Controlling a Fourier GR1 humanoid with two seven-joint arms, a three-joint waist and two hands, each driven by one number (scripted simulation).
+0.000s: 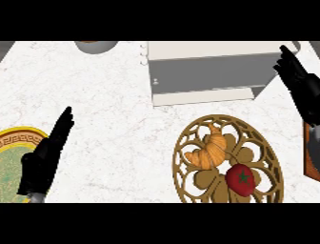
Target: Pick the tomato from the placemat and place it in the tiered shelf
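Tomato [241, 179] rests on placemat [227, 159], stem star facing up

A home kitchen: a white speckled marble tabletop [114, 109] carries a golden-brown croissant [210, 150] and a red tomato [241, 179] on a round gold openwork placemat [191, 143], beside a white tiered shelf [208, 71].

Glossy red tomato [242, 179] on a wood-look openwork placemat [191, 143] (white marbled counter [106, 95]).
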